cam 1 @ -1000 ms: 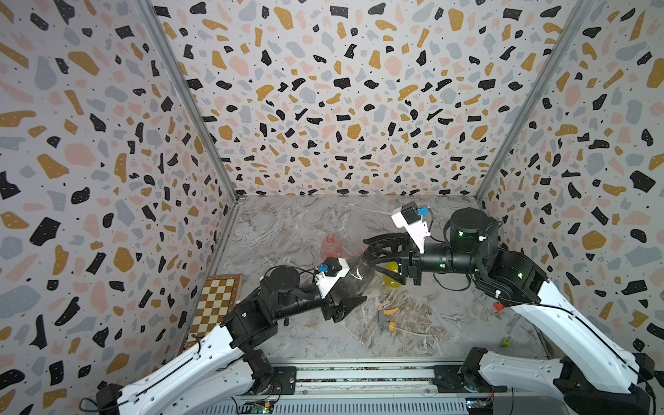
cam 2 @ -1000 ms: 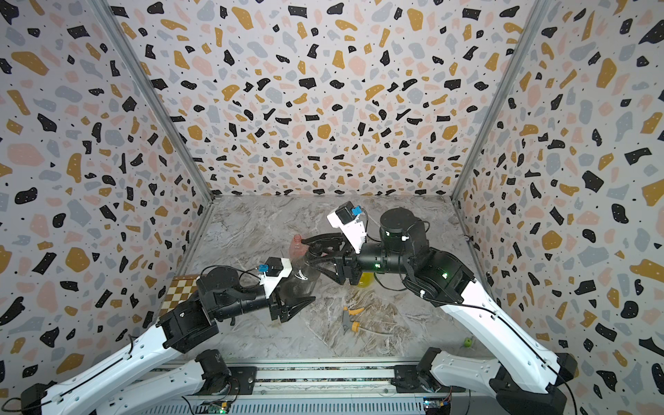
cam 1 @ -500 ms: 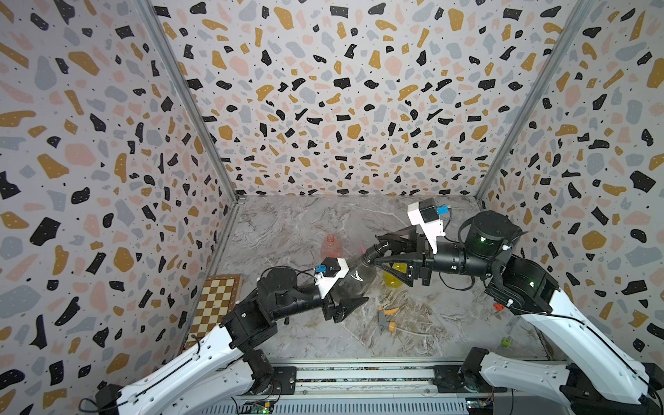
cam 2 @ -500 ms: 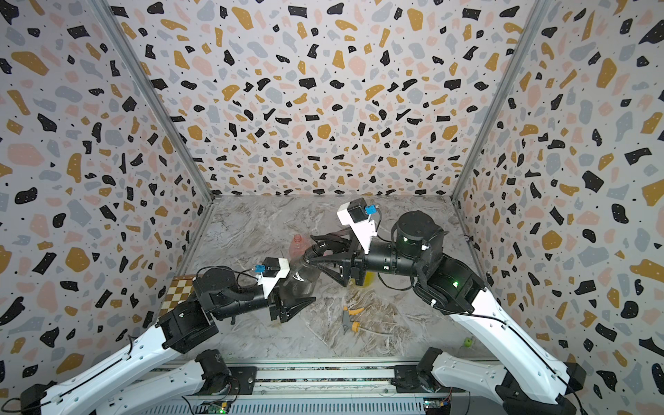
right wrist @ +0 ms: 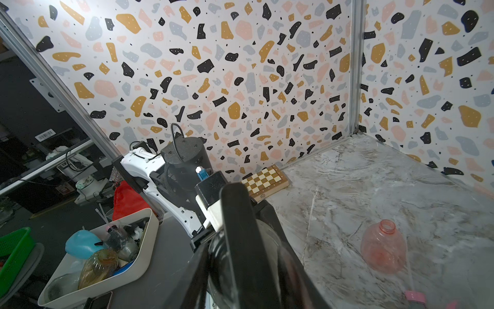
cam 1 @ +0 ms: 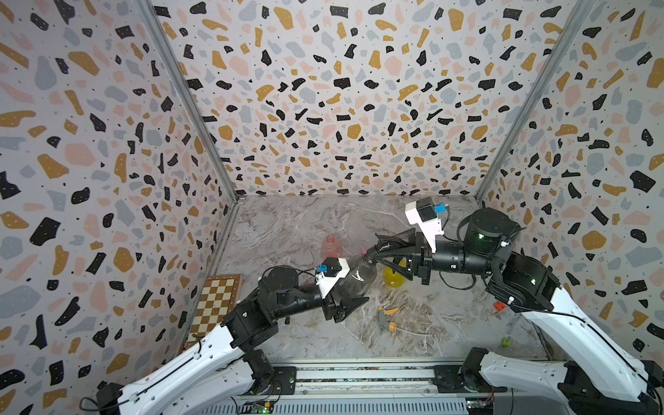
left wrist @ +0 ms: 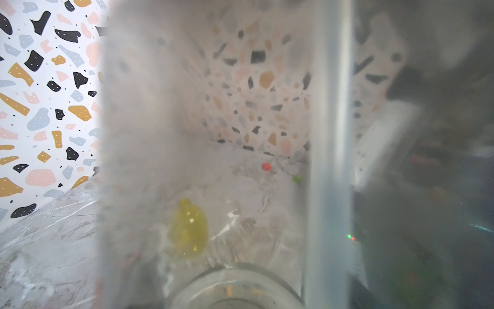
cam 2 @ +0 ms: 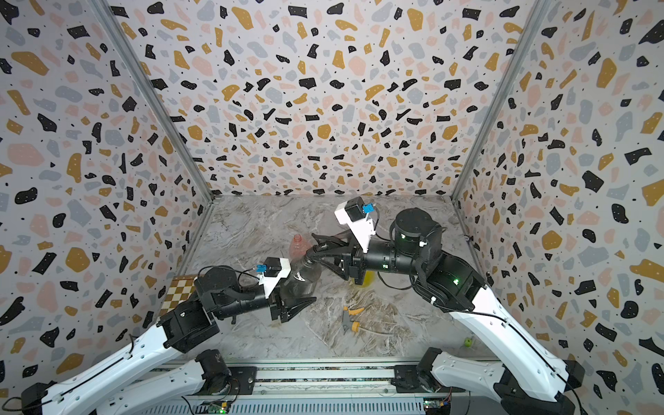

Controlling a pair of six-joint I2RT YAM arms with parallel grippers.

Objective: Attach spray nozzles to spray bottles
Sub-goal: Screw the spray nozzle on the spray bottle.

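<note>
— Asking for the step in hand.

— Judged as fitting the black nozzle (cam 1: 372, 253) onto the smoky grey bottle (cam 1: 359, 277). As to the bottle: pinched by its body in the left hand (cam 1: 355, 295), held clear of the tabletop (cam 1: 287, 230), tilted with neck toward the right hand (cam 1: 382, 252). As to the nozzle: sitting at the neck, between the right hand's fingers (cam 1: 395, 240); cannot tell whether gripped or only flanked.

— And elsewhere?

— Noted standing behind, a pink bottle (cam 1: 330, 245); partly hidden beneath the right hand, a yellow bottle (cam 1: 393, 279); lying loose toward the front, a grey nozzle with orange collar (cam 1: 387, 322). Seen without nozzles, both bottles.

— Required next?

— Likely a firm closing on the nozzle's collar, then turning about the neck's axis while bracing with the left hand. Calls for keeping collar and neck in line, to avoid cross-threading.

— Changed against a second ago?

— Appears somewhat narrower at the right hand's fingers, then widely spread about the neck; drawn back slightly toward its own side at the right forearm. No marked shift in left hand or bottle.
</note>
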